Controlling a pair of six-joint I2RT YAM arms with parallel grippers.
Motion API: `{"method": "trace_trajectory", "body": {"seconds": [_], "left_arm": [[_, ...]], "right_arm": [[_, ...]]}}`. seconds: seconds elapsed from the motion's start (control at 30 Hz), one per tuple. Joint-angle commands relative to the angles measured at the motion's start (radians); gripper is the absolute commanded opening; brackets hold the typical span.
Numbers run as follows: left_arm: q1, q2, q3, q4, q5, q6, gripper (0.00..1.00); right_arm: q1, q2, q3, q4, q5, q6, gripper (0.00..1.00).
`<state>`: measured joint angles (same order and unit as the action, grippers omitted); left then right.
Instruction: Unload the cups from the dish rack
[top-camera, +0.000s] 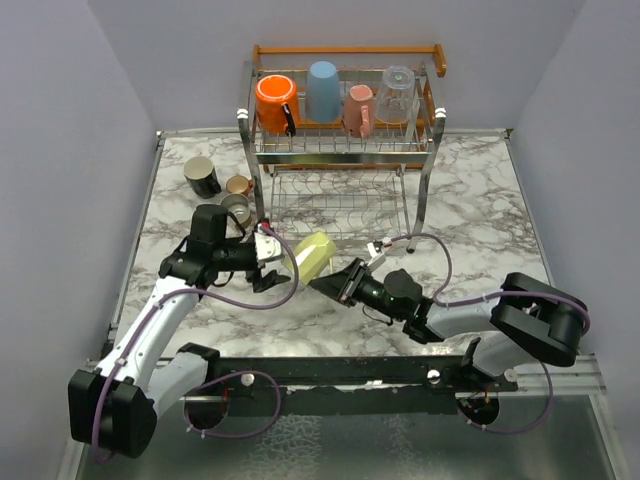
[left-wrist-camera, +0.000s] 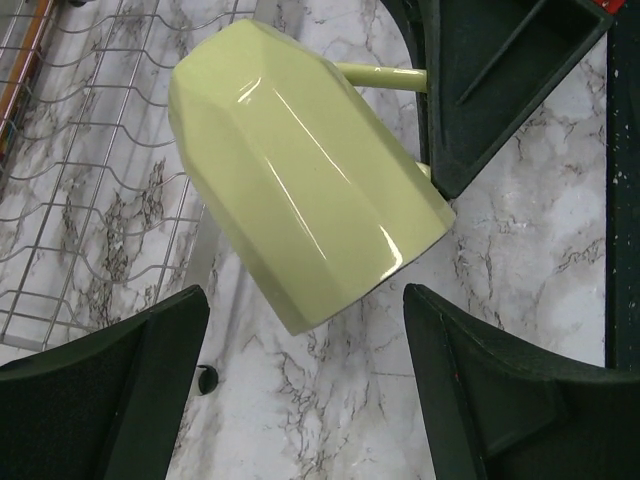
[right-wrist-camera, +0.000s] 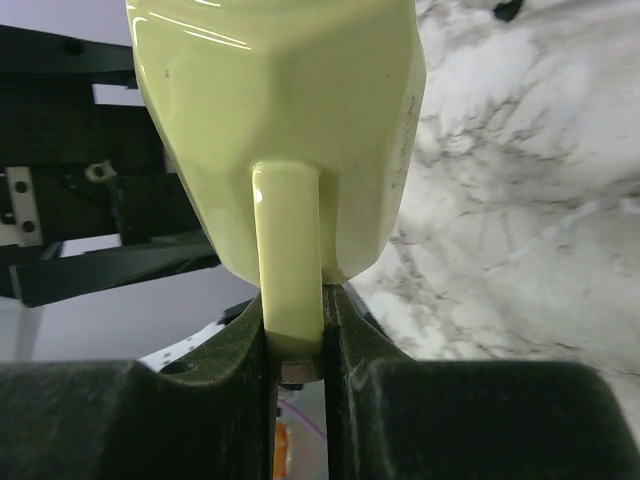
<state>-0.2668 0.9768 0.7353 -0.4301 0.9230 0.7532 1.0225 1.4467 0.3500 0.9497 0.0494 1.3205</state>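
The dish rack (top-camera: 345, 140) stands at the back of the table. Its top tier holds an orange mug (top-camera: 274, 103), a light blue cup (top-camera: 322, 90), a pink mug (top-camera: 359, 110) and a clear glass (top-camera: 396, 95). My right gripper (top-camera: 336, 283) (right-wrist-camera: 295, 320) is shut on the handle (right-wrist-camera: 288, 250) of a pale yellow mug (top-camera: 313, 256) (right-wrist-camera: 280, 120) (left-wrist-camera: 300, 190), which is tilted above the table in front of the rack. My left gripper (top-camera: 278, 264) (left-wrist-camera: 302, 292) is open just left of the mug, its fingers either side of the mug's end without touching it.
On the marble table (top-camera: 470, 220), left of the rack, stand a black cup (top-camera: 202, 176), a tan cup (top-camera: 238, 185) and a small grey cup (top-camera: 236, 208). The rack's lower wire tier (left-wrist-camera: 80, 180) lies just behind the left gripper. Walls close in both sides.
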Motion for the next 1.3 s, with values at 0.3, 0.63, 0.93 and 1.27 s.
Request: {"method": "trace_trajectory", "body": {"seconds": [0.3,0.63,0.93,1.27], "left_arm": [[-0.012,-0.147,-0.078,0.114,-0.026,-0.053,0.46],[-0.012,-0.179,-0.077,0.153,-0.054,-0.161,0.0],[-0.01,-0.117,0.033,-0.115,-0.305,-0.023,0.0],[0.394,0.056,0.273,-0.586,-0.51,0.403,0.0]], "right_arm": [[0.117,0.164,0.047,0.507,-0.018,0.193,0.01],[0.145,0.257,0.134,0.54,-0.066,0.166,0.25],[0.103,0.076,0.021,0.273,-0.004,0.049,0.84],[0.081,-0.396,-0.046,-0.341,0.178,-0.172,0.91]]}}
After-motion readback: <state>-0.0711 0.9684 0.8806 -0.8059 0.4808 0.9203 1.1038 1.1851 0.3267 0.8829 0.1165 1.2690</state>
